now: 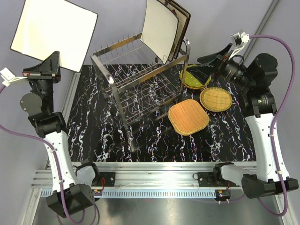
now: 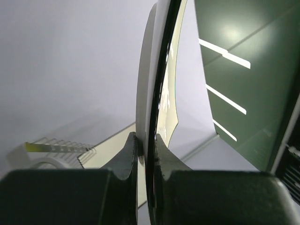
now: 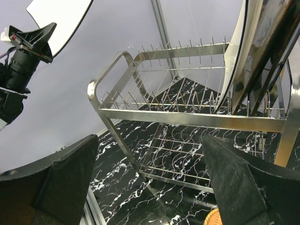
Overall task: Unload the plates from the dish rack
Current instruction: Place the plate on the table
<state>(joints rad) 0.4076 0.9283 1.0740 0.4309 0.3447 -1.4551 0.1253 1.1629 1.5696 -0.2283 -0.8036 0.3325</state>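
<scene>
My left gripper [image 1: 49, 65] is shut on the edge of a large cream square plate [image 1: 54, 30], held in the air at the far left, off the mat. In the left wrist view the plate's edge [image 2: 157, 84] stands pinched between the fingers [image 2: 124, 159]. The chrome dish rack [image 1: 140, 84] stands mid-table. A cream square plate [image 1: 159, 28] and a dark-rimmed plate [image 1: 183, 21] behind it lean in its right end. My right gripper [image 1: 211, 60] is open and empty, right of the rack, above a green dotted plate [image 1: 194, 77]. In the right wrist view the rack [image 3: 187, 119] fills the space between the fingers [image 3: 234, 183].
Two wicker plates lie on the black marbled mat [image 1: 103, 136] right of the rack: a squarish one [image 1: 188, 116] and a round one [image 1: 215, 99]. A metal rail [image 1: 154, 180] runs along the near edge. Grey walls surround the table.
</scene>
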